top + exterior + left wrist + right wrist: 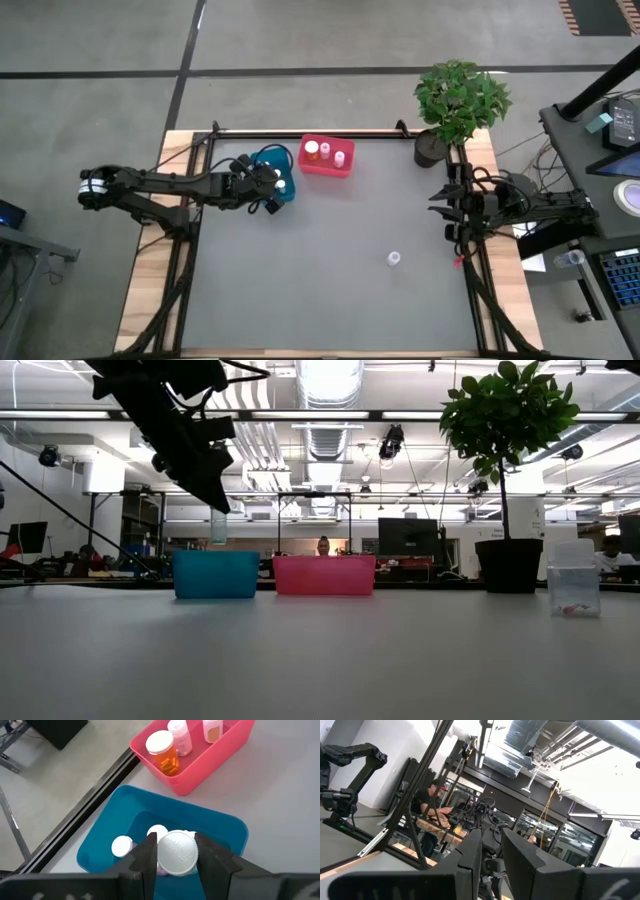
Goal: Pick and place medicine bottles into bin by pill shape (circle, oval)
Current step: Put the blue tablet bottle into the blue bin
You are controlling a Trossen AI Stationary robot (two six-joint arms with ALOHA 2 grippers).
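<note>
left fingers (176,851) pinching a white-capped bottle (176,852) above the blue bin (100,851), right fingers (491,851) pressed nearly together, raised at table's right edge

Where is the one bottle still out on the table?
In the high view, the lone bottle stands on the table's right half, near the waiting right gripper, far from both bins.

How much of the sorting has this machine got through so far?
Mostly done, it seems. The pink bin holds three bottles, one of them the orange bottle, and the blue bin has at least two. The left gripper is holding a white-capped bottle above the blue bin, not yet released. One last bottle stands alone on the table. The right gripper waits at the table's right edge.
</note>
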